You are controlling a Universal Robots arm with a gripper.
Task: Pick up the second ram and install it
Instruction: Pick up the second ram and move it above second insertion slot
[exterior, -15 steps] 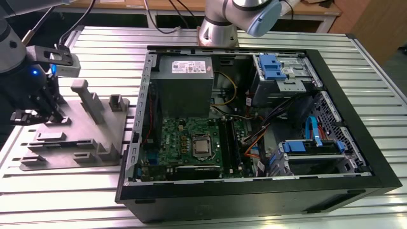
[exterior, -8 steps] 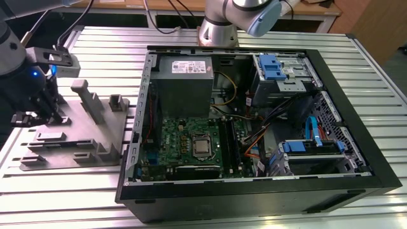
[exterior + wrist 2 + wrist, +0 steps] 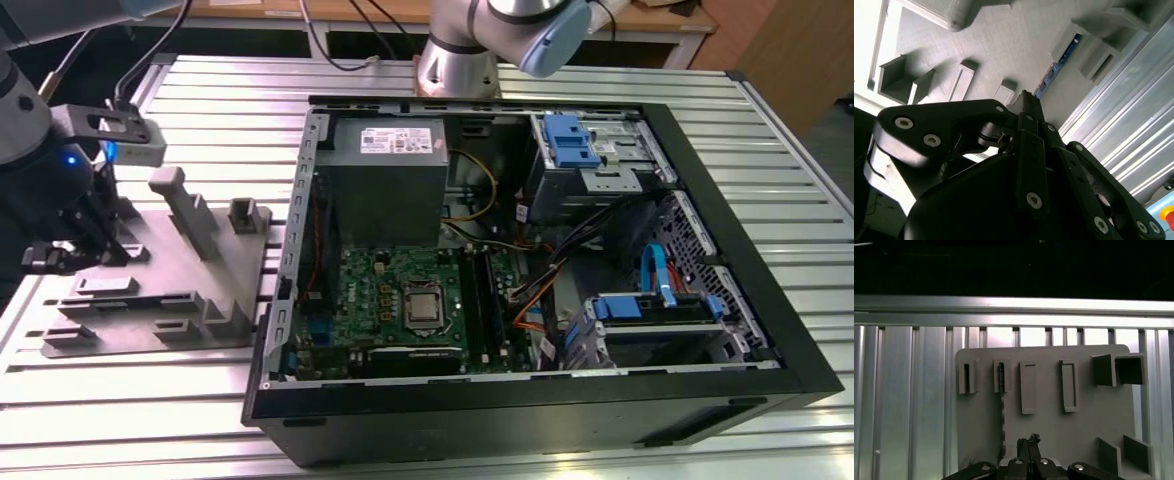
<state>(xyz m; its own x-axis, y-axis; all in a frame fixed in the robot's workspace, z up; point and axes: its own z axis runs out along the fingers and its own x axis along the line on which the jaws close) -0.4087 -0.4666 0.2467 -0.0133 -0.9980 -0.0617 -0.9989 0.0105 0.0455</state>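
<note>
- The gripper (image 3: 1028,441) is recorded as clenched, its tips together and nothing held. It hangs over the grey holder plate (image 3: 1079,425) on the worktop (image 3: 904,405).
- The second ram (image 3: 1002,410) is seen standing on edge on that plate, just beside the gripper and not touched.
- Its long axis is judged to run straight ahead of the gripper, with the far end seated in a slotted block (image 3: 1000,376). A slight sideways offset separates ram and gripper.
</note>
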